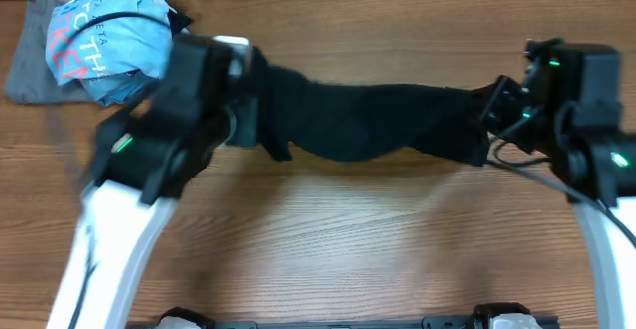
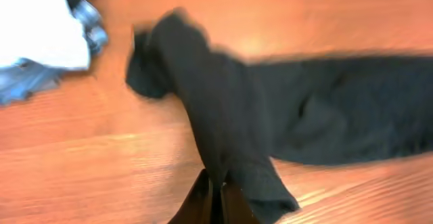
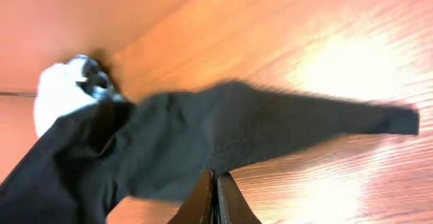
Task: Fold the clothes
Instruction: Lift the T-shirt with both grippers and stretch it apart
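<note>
Overhead: shirt (image 1: 368,120) stretched in the air above the table. Left gripper (image 2: 215,187) and right gripper (image 3: 215,187) each clamp an end, likely pulling it taut to spread before folding.

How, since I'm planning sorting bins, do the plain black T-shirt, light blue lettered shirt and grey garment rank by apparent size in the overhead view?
1. black T-shirt, stretched out.
2. light blue lettered shirt, bunched.
3. grey garment, partly covered, so true size unsure.
</note>
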`<state>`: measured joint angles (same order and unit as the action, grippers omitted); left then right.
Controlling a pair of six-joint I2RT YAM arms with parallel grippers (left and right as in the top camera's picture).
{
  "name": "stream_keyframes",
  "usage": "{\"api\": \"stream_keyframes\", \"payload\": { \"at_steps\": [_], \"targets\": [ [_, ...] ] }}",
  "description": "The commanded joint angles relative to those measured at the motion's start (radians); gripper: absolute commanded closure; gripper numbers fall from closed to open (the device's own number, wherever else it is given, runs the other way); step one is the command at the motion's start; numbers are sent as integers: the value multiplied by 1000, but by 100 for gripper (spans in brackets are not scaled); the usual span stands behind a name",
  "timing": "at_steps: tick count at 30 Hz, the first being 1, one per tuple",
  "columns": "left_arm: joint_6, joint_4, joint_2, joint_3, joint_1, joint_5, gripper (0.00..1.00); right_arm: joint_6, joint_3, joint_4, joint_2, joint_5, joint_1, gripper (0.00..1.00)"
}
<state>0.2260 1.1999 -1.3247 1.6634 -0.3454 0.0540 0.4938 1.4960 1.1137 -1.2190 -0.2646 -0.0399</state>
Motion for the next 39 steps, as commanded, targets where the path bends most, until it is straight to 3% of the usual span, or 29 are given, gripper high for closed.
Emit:
{"api": "stream_keyframes", "payload": {
  "at_steps": [1, 14, 21, 26, 39],
  "targets": [
    [45, 57, 152, 158, -3, 10, 96, -3, 164, 61, 80, 10, 2, 96],
    [119, 270, 290, 467, -3, 55, 96, -3, 616, 359, 110, 93, 2, 96],
    [119, 252, 246, 468, -2, 189, 96, 8, 648, 351, 96, 214, 2, 96],
    [111, 237, 207, 487, -3, 189, 96, 4, 656, 319, 85, 223, 2, 96],
    [39, 170, 206, 809, -2, 190, 96, -3, 820, 310, 85, 302, 2, 96]
  ]
}}
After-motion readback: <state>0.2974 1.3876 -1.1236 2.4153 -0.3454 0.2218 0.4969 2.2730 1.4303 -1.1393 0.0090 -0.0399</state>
